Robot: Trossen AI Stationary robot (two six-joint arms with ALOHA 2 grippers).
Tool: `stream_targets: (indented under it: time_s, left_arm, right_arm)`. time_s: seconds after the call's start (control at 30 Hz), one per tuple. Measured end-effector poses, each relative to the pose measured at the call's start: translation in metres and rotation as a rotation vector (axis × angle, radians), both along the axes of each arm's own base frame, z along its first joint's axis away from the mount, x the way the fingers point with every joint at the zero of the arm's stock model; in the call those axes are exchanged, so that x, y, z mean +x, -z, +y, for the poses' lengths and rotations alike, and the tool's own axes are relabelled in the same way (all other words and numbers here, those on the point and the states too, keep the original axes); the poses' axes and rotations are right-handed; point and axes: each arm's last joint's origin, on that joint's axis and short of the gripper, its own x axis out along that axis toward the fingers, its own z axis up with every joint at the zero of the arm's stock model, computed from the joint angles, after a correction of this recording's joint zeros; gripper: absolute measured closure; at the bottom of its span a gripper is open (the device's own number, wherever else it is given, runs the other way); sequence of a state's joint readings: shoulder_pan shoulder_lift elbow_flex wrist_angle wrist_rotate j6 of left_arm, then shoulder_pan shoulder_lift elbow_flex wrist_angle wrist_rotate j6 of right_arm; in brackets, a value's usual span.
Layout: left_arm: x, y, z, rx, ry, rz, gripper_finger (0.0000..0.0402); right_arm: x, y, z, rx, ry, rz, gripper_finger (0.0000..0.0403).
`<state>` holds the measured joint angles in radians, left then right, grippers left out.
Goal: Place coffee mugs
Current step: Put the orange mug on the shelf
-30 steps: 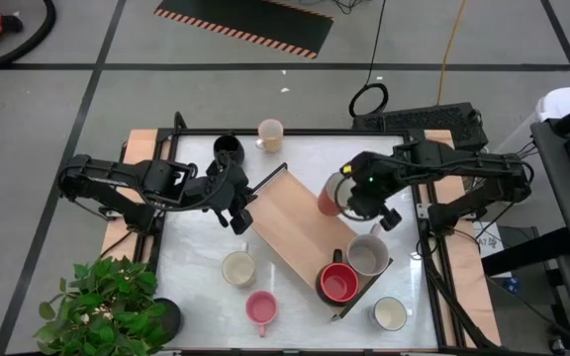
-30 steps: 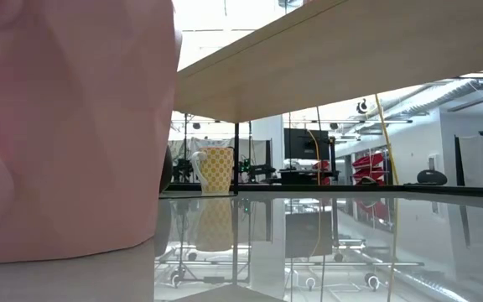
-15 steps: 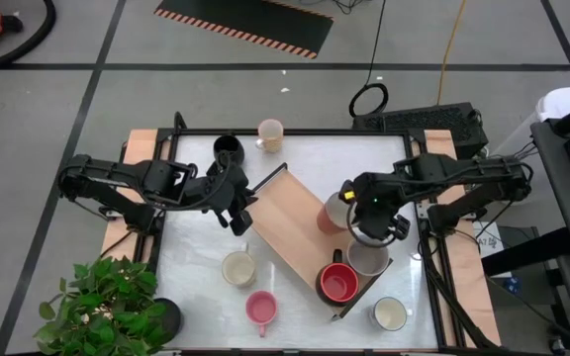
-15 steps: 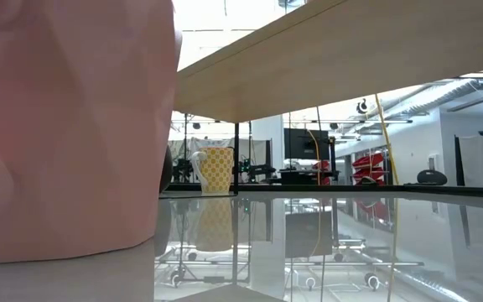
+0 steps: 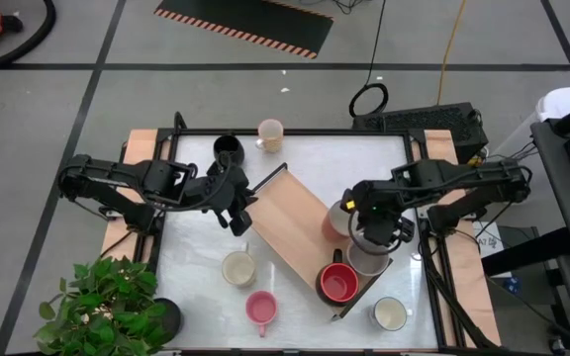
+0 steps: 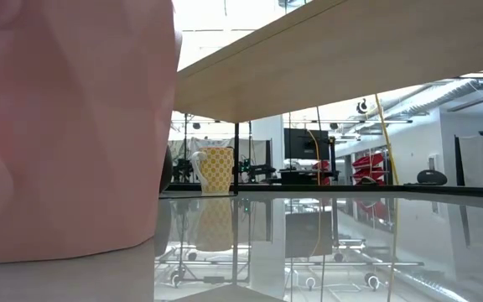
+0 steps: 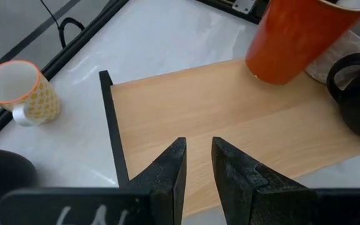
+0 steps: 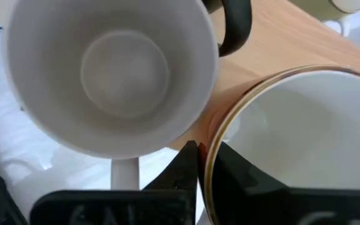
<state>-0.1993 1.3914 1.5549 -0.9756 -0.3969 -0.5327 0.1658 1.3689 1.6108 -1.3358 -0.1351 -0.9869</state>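
Right gripper (image 5: 366, 228) pinches an orange mug (image 5: 337, 220) by its rim over the wooden tray (image 5: 290, 218).

The right arm reaches in from the table's edge, wrist bent down, fingers (image 8: 186, 164) nearly closed on the mug's rim wall, one inside, one outside. The mug seems tilted, mouth toward the wrist, a grey mug (image 8: 108, 75) just beside the jaws. The left gripper (image 7: 197, 164) hovers by the tray's far end, its jaws slightly parted and empty. White tabletop (image 5: 206, 242); grey floor around.
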Motion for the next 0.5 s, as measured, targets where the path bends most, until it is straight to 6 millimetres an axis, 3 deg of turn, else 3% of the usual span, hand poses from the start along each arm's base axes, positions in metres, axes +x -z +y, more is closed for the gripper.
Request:
stream_targets:
  time_s: [0.5]
  left_arm:
    - [0.0000, 0.0001, 0.0000, -0.003, -0.003, 0.000, 0.0321]
  right_arm:
    - [0.0105, -0.0004, 0.0025, 0.032, -0.014, -0.062, 0.0335]
